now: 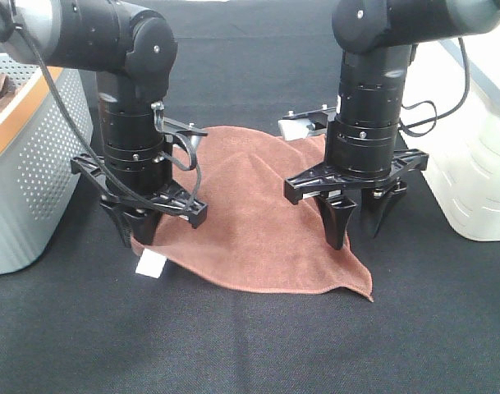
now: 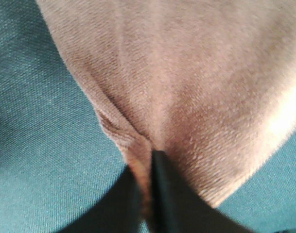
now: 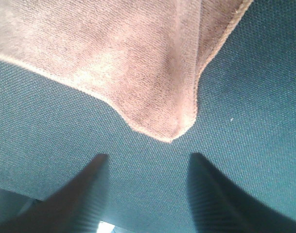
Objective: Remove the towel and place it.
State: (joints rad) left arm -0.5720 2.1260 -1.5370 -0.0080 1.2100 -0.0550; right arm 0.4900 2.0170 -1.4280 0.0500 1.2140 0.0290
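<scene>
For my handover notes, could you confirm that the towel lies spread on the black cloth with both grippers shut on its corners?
Not quite: only the left gripper is shut on the towel. The right gripper is open, its fingers apart over the black cloth just off a towel corner, as the right wrist view shows. The towel does lie spread on the black cloth.

Work surface: table point(image 1: 258, 345) covered in black woven cloth; appears dark teal in both wrist views. Lying directly on it:
- towel point(image 1: 258, 213), reddish-brown, spread mostly flat at centre, one corner creased, near right corner pointed; small white tag point(image 1: 149, 265) at its near left edge, hanging from the raised corner.
- grey perforated basket point(image 1: 36, 172) with orange rim, at left edge, apart from towel.
- cream-white container point(image 1: 479, 164) at right edge, apart from towel.
</scene>
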